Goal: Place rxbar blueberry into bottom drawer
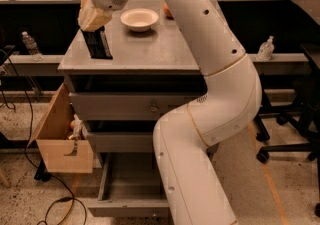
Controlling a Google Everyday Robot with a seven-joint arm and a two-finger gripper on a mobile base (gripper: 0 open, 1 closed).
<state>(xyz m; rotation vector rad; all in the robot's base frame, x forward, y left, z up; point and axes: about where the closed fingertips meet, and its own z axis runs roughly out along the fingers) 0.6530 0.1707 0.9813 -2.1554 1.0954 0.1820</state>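
Note:
My gripper (92,19) hangs over the left part of the grey cabinet top (150,49), its tan fingers shut on the upper end of the rxbar blueberry (97,44), a dark flat bar that hangs upright just above the top's left front area. The bottom drawer (127,181) is pulled open below, a shallow grey tray, partly hidden by my white arm (200,119). Its knob shows just left of the arm.
A white bowl (139,19) and an orange thing (167,10) sit on the cabinet top. The two upper drawers (130,106) are shut. A tan cardboard box (62,136) stands at the cabinet's left. A water bottle (30,44) is far left, a spray bottle (265,49) and chair legs (280,144) at the right.

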